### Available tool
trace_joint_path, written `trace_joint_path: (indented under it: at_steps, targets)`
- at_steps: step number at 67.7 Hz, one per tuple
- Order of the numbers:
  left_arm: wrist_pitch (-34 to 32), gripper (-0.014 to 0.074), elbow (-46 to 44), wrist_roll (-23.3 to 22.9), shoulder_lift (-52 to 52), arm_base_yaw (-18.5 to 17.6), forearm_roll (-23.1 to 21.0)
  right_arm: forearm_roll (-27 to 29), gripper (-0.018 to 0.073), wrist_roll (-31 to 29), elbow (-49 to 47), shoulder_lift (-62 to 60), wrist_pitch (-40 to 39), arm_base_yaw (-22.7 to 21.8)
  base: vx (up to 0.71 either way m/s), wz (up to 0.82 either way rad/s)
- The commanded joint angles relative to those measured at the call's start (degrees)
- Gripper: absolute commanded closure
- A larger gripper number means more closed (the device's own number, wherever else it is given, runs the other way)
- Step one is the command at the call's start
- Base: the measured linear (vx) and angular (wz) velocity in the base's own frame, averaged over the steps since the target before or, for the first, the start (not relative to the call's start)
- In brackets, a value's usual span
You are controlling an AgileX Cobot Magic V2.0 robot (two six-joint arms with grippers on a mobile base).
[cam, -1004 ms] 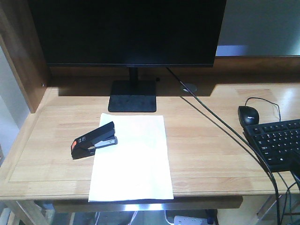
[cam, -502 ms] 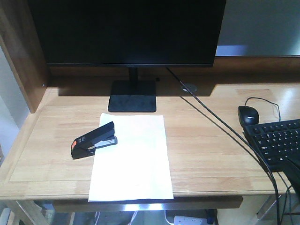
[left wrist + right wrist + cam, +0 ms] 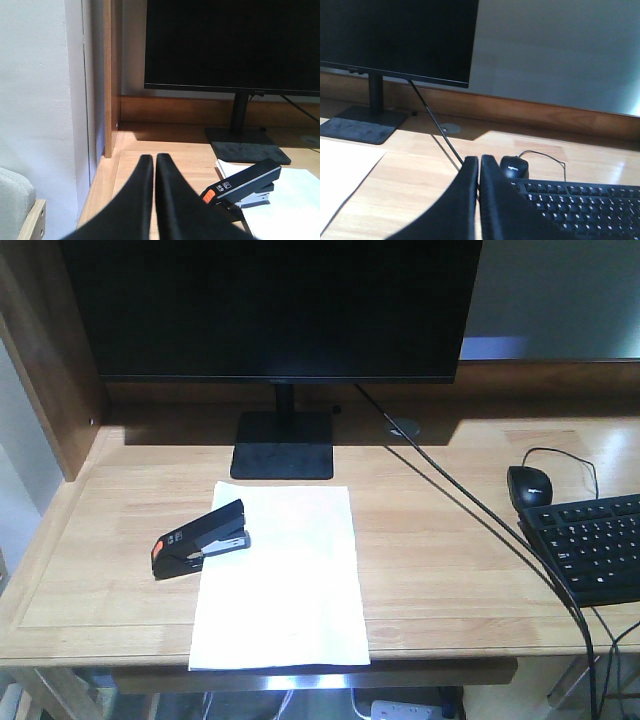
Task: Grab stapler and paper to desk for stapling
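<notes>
Paper point(image 3: 281, 577) flat on the desk point(image 3: 450, 560), long side running front to back, near edge reaching the desk's front lip. Stapler point(image 3: 200, 539) lying across the paper's left edge near its far corner, black nose over the sheet, orange-red tail out over bare wood to the left. Angled, tail nearer the front, nose toward the monitor point(image 3: 275, 305). Monitor stand point(image 3: 283, 445) just behind the paper's far edge, not touching.

From the left wrist: left gripper point(image 3: 153, 159) clenched, fingers pressed tip to tip, nothing between them, held in front of the desk's left part. Stapler point(image 3: 240, 182) to its right and apart from it, orange patch facing the camera, sitting on the paper point(image 3: 280, 200). Side panel point(image 3: 111, 80) upright beyond the fingertips, on the left.

From the right wrist: right gripper point(image 3: 478, 160) also clenched and empty, fingers closed to a thin seam. Mouse point(image 3: 514, 166) just right of the tips, keyboard point(image 3: 580, 200) stretching off to the right in front of the mouse. Cable point(image 3: 432, 122) slanting down from the monitor past the fingertips. Corner of paper point(image 3: 342, 175) at the far left, well apart from this gripper.

Mouse point(image 3: 530, 485) and keyboard point(image 3: 595, 545) on the desk's right side, far from paper and stapler.
</notes>
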Motion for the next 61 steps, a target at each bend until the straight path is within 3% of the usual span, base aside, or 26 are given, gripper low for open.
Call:
trace_joint_path:
  at_steps: [1, 9, 40, 61]
  targets:
    - [-4.2, 0.0603, 0.9, -0.5, -0.8, 0.1, -0.2, -0.7, 0.0568, -0.6, 1.1, -4.0, -4.5, -0.5, 0.0, 0.0]
    - [-4.2, 0.0603, 0.9, -0.5, -0.8, 0.1, -0.2, -0.7, 0.0568, -0.4, 4.0, -8.8, -4.4, -0.5, 0.0, 0.0]
    - [-4.2, 0.0603, 0.9, -0.5, -0.8, 0.1, -0.2, -0.6, 0.0568, 0.1, 4.6, -8.5, -3.0, -0.5, 0.0, 0.0]
    - [-4.2, 0.0603, 0.9, -0.5, -0.8, 0.1, -0.2, -0.8, 0.0568, 6.8, 4.6, -8.5, -3.0, -0.5, 0.0, 0.0]
